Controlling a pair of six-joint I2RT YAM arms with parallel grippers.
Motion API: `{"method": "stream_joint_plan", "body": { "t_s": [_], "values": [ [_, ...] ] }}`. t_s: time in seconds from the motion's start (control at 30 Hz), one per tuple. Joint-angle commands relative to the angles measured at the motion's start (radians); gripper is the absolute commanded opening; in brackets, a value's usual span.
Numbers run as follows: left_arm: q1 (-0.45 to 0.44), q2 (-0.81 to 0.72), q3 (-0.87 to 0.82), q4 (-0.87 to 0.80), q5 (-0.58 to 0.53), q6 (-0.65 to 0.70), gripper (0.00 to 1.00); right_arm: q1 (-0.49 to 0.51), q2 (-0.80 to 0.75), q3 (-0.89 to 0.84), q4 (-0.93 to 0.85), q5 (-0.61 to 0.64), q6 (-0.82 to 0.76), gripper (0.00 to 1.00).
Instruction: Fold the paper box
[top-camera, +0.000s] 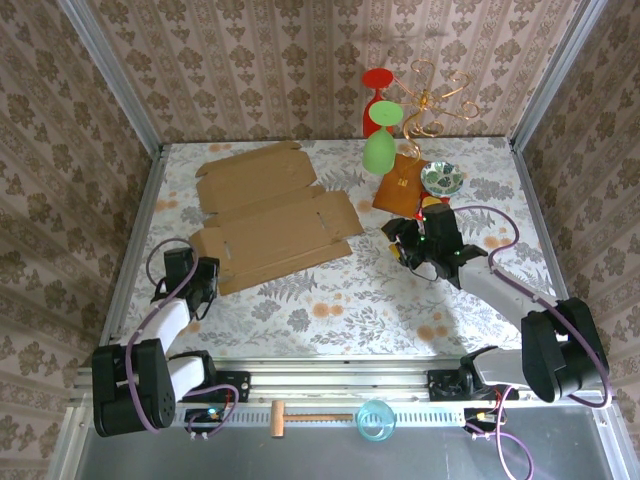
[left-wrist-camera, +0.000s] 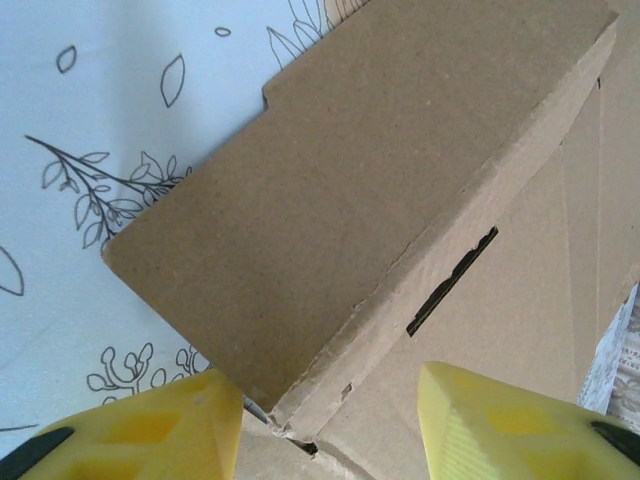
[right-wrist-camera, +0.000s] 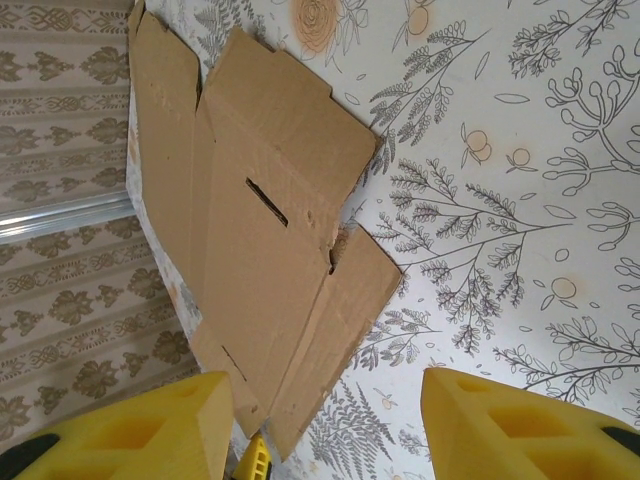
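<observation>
The paper box (top-camera: 270, 215) is a plain brown die-cut cardboard sheet lying mostly flat on the table's left half. Its left side flap (left-wrist-camera: 330, 190) is raised at an angle. My left gripper (top-camera: 196, 278) sits at the sheet's near-left corner, open, with its yellow fingers (left-wrist-camera: 150, 430) either side of the corner fold and not closed on it. My right gripper (top-camera: 408, 240) hovers to the right of the sheet, open, facing it across bare tablecloth; the whole box (right-wrist-camera: 260, 230) with its slots appears in the right wrist view.
A smaller orange-brown square board (top-camera: 400, 184) lies at the back right beside a patterned bowl (top-camera: 441, 178). Red and green goblets (top-camera: 379, 120) and a gold wire stand (top-camera: 432, 100) are behind it. A wooden mallet (top-camera: 300, 416) and blue cup (top-camera: 376, 419) rest on the front rail.
</observation>
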Motion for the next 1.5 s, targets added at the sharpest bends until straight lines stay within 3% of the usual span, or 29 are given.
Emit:
{"method": "stream_joint_plan", "body": {
  "t_s": [0.0, 0.1, 0.2, 0.43, 1.03, 1.13, 1.27, 1.47],
  "values": [
    [0.004, -0.013, -0.013, -0.023, -0.004, -0.017, 0.51, 0.005, 0.008, -0.011, 0.021, -0.007, 0.025, 0.54],
    [0.007, -0.012, -0.034, 0.002, -0.02, -0.036, 0.5, 0.004, 0.008, -0.02, 0.035, -0.006, 0.035, 0.54],
    [0.009, 0.013, -0.059, 0.099, -0.038, -0.036, 0.41, 0.005, 0.004, -0.03, 0.044, -0.006, 0.039, 0.54],
    [0.017, 0.099, -0.069, 0.304, -0.03, -0.032, 0.01, 0.004, -0.02, -0.083, 0.083, -0.001, 0.09, 0.54],
    [-0.03, -0.142, -0.007, 0.109, -0.05, -0.167, 0.0, 0.101, 0.053, -0.114, 0.256, 0.035, 0.293, 0.56],
    [-0.051, -0.162, 0.022, 0.077, -0.055, -0.187, 0.0, 0.137, 0.07, -0.1, 0.276, 0.042, 0.325, 0.63],
    [-0.089, -0.163, 0.059, 0.056, -0.066, -0.213, 0.0, 0.22, 0.102, -0.104, 0.4, 0.118, 0.402, 0.74],
    [-0.123, -0.18, 0.061, 0.038, -0.076, -0.241, 0.0, 0.295, 0.292, -0.025, 0.615, 0.165, 0.454, 0.73]
  ]
}}
